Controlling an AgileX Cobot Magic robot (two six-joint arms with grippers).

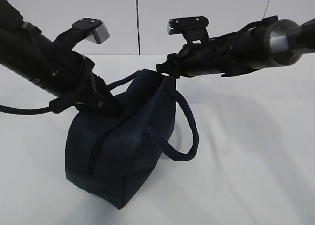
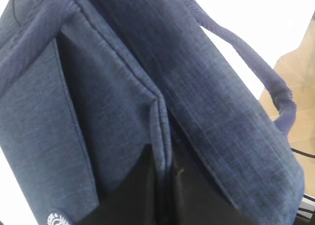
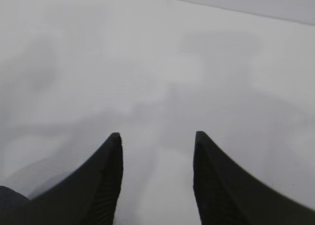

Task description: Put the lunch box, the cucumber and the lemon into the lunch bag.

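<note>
The lunch bag (image 1: 123, 146) is seen in the lower centre of the exterior view, resting on the white table (image 1: 256, 161), tilted so that one corner points toward the camera. Its fabric looks soft and slack: the walls sag, and one loop handle (image 1: 189, 131) hangs loosely down the right side. It is judged light but floppy, likely to fold under a push rather than hold its shape, so a hold is best taken at the stitched rim of the opening or at a handle, where the cloth is doubled and firmer.

The left gripper (image 1: 101, 99) is pressed against the upper left part of the bag; whether its claw is closed on fabric or merely resting there cannot be told, since its wrist view is filled with navy cloth and a small white logo (image 2: 59, 219) at the bottom edge. The right gripper (image 3: 156, 180) is spread apart and holds nothing, with only bare table seen between its fingers; in the exterior view it reaches in from the upper right, its tip just at the bag's top edge.

No lunch box, cucumber or lemon is visible in any view.
</note>
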